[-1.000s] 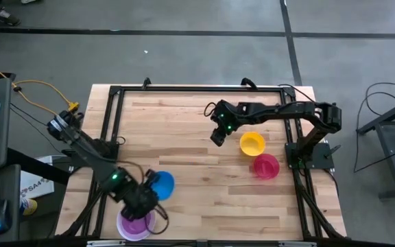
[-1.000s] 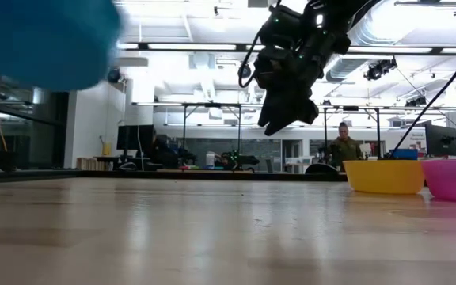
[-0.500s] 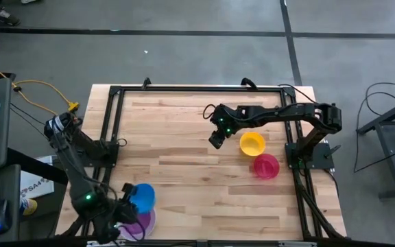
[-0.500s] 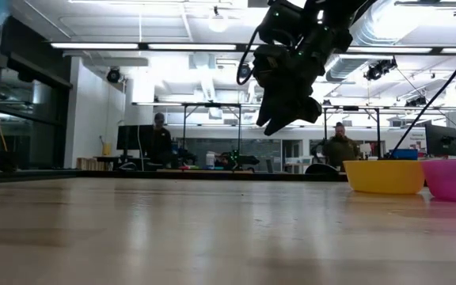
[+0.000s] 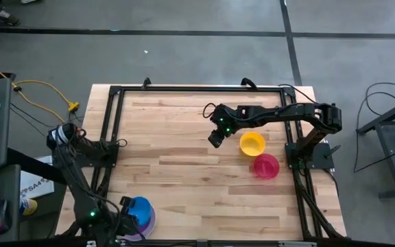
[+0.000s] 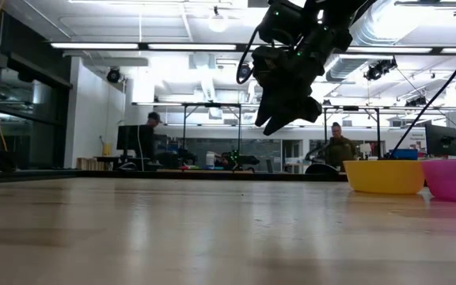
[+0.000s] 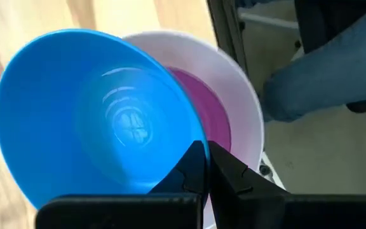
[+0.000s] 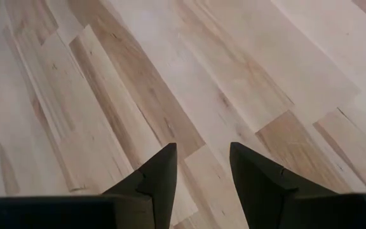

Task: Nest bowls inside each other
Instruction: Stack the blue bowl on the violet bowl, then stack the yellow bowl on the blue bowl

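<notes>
My left gripper (image 7: 207, 149) is shut on a blue bowl (image 7: 100, 121) at the table's near left corner (image 5: 127, 210). Under the blue bowl stands a white bowl (image 7: 248, 108) with a purple bowl (image 7: 210, 113) nested inside it. In the high view the blue bowl (image 5: 140, 207) covers most of that pair (image 5: 147, 223). A yellow bowl (image 5: 252, 143) and a pink bowl (image 5: 266, 166) stand on the table at the right. My right gripper (image 5: 215, 138) hangs open above bare wood just left of the yellow bowl. My left gripper pinches the blue bowl's rim (image 7: 194, 141) between its two fingers, coming steeply from above. The bowl's mouth faces up toward the wrist camera. It sits over the white and purple bowls; whether its bottom touches the purple bowl cannot be told.
A black rail frame (image 5: 108, 137) runs around the tabletop, and the left corner post lies close to the white bowl. A person's blue-clad leg (image 7: 335, 70) shows beyond the table edge. Bare wood (image 5: 190, 178) fills the middle of the table. People stand in the room behind (image 6: 340, 146).
My left gripper has carried the blue bowl toward the table's near left corner and slightly down, rolling its wrist, so the bowl now sits over the white and purple pair. The bowl has passed out of the low view. My right gripper has stayed in place.
</notes>
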Tool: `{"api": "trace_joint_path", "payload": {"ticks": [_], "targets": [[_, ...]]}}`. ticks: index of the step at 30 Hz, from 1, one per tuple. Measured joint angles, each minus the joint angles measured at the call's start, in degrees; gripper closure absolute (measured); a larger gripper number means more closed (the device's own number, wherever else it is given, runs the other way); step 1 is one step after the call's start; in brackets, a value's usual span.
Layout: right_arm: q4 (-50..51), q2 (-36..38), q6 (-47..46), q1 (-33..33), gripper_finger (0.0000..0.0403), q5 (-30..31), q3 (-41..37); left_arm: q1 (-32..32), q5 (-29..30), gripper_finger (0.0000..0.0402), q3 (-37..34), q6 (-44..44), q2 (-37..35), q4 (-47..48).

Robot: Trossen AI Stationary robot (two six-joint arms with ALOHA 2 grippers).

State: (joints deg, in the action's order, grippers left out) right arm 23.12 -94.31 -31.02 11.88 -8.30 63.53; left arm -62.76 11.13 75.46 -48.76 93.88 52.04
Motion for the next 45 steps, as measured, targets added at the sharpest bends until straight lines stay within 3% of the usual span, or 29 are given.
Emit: {"api": "trace_joint_path", "payload": {"ticks": [18, 25, 45], "targets": [[-0.3, 0.0, -2.2, 0.0, 0.0264, 0.0, 0.0, -1.1, -3.1, 0.0397, 0.0, -4.1, 5.4, -2.1], [-0.3, 0.0, -2.4, -1.1, 0.0264, 0.1, 0.0, -1.0, -2.4, 0.0370, 0.0, -4.5, 5.9, -3.0], [-0.6, 0.0, -3.9, -4.1, 0.0264, 1.4, 0.0, -1.0, -0.9, 0.0366, 0.0, -2.9, 5.8, -6.9]]}}
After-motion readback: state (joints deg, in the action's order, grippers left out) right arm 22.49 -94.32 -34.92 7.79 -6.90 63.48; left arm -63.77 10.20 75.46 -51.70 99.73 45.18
